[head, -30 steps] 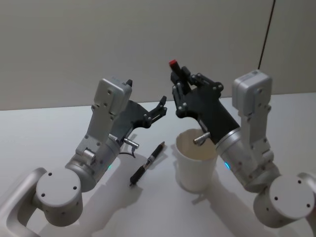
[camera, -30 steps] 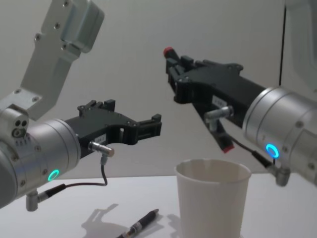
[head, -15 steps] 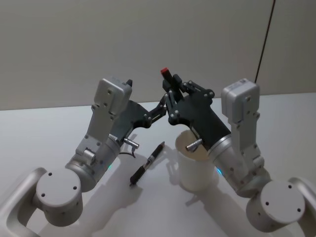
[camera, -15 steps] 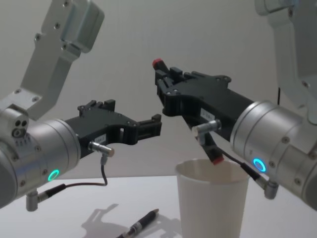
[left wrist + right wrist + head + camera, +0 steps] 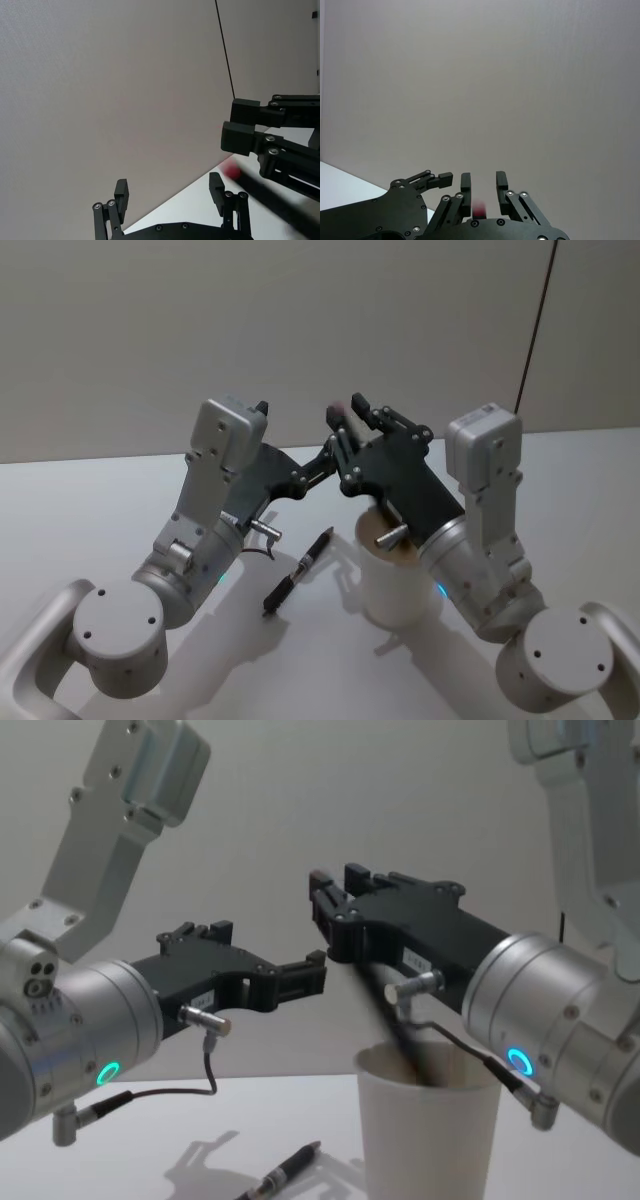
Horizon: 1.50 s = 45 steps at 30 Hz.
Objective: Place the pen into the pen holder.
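The right gripper [image 5: 338, 884] hung above the pen holder [image 5: 425, 1145], reaching in from the right with its fingers pointing left and away from the robot. From its own wrist camera the two fingers [image 5: 465, 182] stood parted with clear space between them, so the gripper was open. The red-ended pen [image 5: 395, 1025] showed as a blurred dark streak, slanting from under those fingers down and to the right into the mouth of the cup. Its lower end was already inside the rim, and it seemed to be loose from the gripper, though the blur left that uncertain. In the left wrist view its red end was a soft smear below the right gripper's fingers.

The pen holder stood upright on the white table [image 5: 100, 505], near the robot and right of centre, partly covered by the right arm in the head view.

The left gripper [image 5: 168, 186] was raised above the table on the left, its fingers spread wide and empty, their tips just beside the right gripper. A black pen [image 5: 298, 571] lay flat on the table under it, just left of the cup and apart from it.
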### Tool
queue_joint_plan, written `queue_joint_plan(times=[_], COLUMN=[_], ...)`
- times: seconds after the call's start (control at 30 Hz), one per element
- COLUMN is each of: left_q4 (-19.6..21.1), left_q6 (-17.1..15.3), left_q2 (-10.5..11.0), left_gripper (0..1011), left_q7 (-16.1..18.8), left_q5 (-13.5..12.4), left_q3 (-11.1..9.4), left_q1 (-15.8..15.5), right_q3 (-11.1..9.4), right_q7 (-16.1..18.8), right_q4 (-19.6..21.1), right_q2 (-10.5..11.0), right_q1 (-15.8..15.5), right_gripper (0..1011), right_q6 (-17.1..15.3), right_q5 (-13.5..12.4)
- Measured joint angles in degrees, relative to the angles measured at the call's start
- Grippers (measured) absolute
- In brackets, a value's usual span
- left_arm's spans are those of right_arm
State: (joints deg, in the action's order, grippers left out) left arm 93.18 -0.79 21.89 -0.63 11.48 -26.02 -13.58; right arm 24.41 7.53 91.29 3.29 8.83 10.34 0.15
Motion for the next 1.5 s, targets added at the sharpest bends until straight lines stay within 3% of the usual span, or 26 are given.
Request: queue_joint_plan(times=[0.07, 0.43, 0.83, 1.13, 1.5], left_q4=[0.0, 0.0, 0.0, 0.0, 0.0], left_q6=[0.0, 0.0, 0.0, 0.0, 0.0], left_q2=[0.0, 0.0, 0.0, 0.0, 0.0], left_gripper=[1001, 1001, 1001, 1001, 1001], left_q7=[0.0, 0.0, 0.0, 0.0, 0.0], left_q5=[0.0, 0.0, 0.0, 0.0, 0.0], left_q3=[0.0, 0.0, 0.0, 0.0, 0.0], left_q1=[0.0, 0.0, 0.0, 0.0, 0.0], right_q3=[0.0, 0.0, -0.4, -3.4, -8.9], right_q7=[0.0, -0.1, 0.0, -0.6, -4.2], right_q4=[-0.1, -0.2, 1.1, 7.4, 15.1], right_q2=[0.0, -0.1, 0.4, 4.3, 12.4], right_q1=[0.0, 0.0, -0.1, -1.8, -7.0], right_gripper=[306, 699, 1001, 1002, 1001], right_q6=[0.0, 0.0, -0.3, -2.4, -8.4], right_q5=[0.0, 0.0, -0.1, -2.7, -8.7])
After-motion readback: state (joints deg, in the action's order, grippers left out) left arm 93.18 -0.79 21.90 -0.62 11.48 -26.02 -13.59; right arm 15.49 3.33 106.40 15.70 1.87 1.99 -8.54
